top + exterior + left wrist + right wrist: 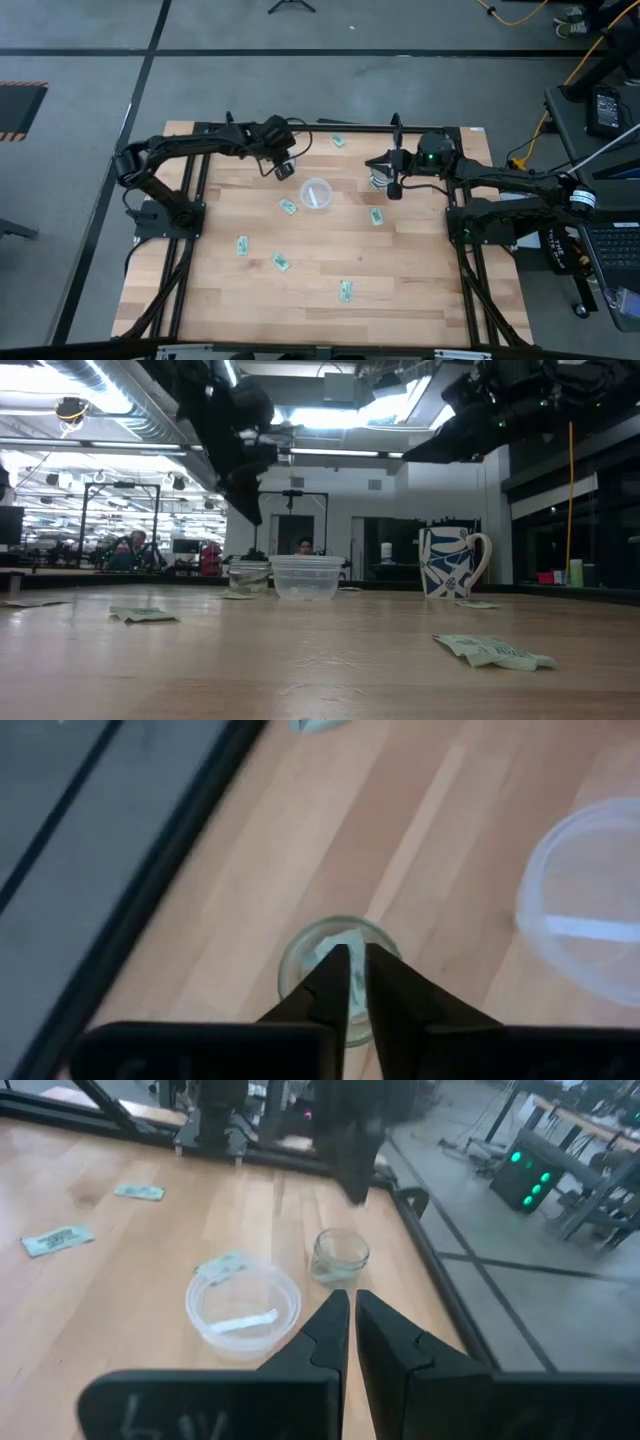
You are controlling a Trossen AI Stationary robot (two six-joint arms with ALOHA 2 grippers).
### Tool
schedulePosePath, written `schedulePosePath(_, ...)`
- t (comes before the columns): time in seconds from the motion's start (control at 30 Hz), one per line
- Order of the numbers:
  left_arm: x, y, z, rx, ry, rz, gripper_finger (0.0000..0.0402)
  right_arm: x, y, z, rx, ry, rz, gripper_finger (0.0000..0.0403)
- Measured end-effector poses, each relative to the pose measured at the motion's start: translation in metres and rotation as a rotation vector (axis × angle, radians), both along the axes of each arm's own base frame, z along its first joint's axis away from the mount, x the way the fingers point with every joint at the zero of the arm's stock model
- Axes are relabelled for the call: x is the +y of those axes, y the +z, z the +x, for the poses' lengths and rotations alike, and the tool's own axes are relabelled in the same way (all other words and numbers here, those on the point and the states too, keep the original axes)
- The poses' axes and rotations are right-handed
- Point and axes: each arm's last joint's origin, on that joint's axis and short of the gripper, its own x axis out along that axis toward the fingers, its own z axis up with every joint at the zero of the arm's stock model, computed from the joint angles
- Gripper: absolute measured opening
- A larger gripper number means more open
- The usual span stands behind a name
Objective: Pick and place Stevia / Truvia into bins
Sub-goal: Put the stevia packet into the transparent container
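Blue-patterned mug [452, 561] stands beside wider bin [307, 576], sachets [495, 651] scattered around.

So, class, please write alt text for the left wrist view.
The left gripper, its two dark fingers nearly closed, hangs over a small clear round cup holding a pale sachet on the light wooden table. A wider translucent whitish cup stands close beside it.
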Motion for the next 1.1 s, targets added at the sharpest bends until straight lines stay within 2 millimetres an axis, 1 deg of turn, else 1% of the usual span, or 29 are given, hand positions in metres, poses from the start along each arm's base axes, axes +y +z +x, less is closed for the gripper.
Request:
schedulePosePath(0.07,-0.004,0.009,-0.002,-0.03,-0.009,0.017,0.0006,0.001,-0.002,0.0,0.02,0.004,0.012,0.0028)
schedulePosePath(0.13,-0.008,0.017,-0.003,-0.064,-0.019,0.035,0.0004,0.003,-0.004,0.0,0.037,0.012,0.025,0.0028)
schedulePosePath(0.2,-0.014,0.02,-0.005,-0.108,-0.033,0.057,0.0003,0.007,-0.005,0.001,0.045,0.024,0.042,0.0028)
schedulePosePath(0.27,-0.02,0.017,-0.01,-0.143,-0.044,0.074,0.0002,0.011,-0.005,0.002,0.051,0.042,0.046,0.0028)
schedulePosePath(0.47,-0.046,-0.003,-0.029,-0.275,-0.079,0.106,0.0003,0.023,-0.003,0.003,0.056,0.095,0.045,0.0028)
schedulePosePath(0.63,-0.071,-0.025,-0.048,-0.412,-0.181,0.16,0.0001,0.029,-0.005,0.004,0.071,0.121,0.056,0.0028)
schedulePosePath(0.73,-0.08,-0.035,-0.058,-0.494,-0.244,0.186,0.0003,0.031,-0.007,0.004,0.093,0.132,0.061,0.0028)
schedulePosePath(0.83,-0.086,-0.046,-0.069,-0.511,-0.279,0.179,0.0003,0.032,-0.006,0.005,0.082,0.13,0.07,0.0028)
schedulePosePath(0.97,-0.088,-0.061,-0.083,-0.486,-0.273,0.178,0.0001,0.03,-0.004,0.008,0.03,0.098,0.156,0.0028)
schedulePosePath(1.03,-0.087,-0.062,-0.087,-0.488,-0.277,0.208,0.0003,0.028,-0.007,0.012,0.03,0.076,0.181,0.0027)
schedulePosePath(1.1,-0.085,-0.057,-0.09,-0.517,-0.269,0.237,0.0003,0.025,-0.013,0.018,0.047,0.03,0.2,0.0022)
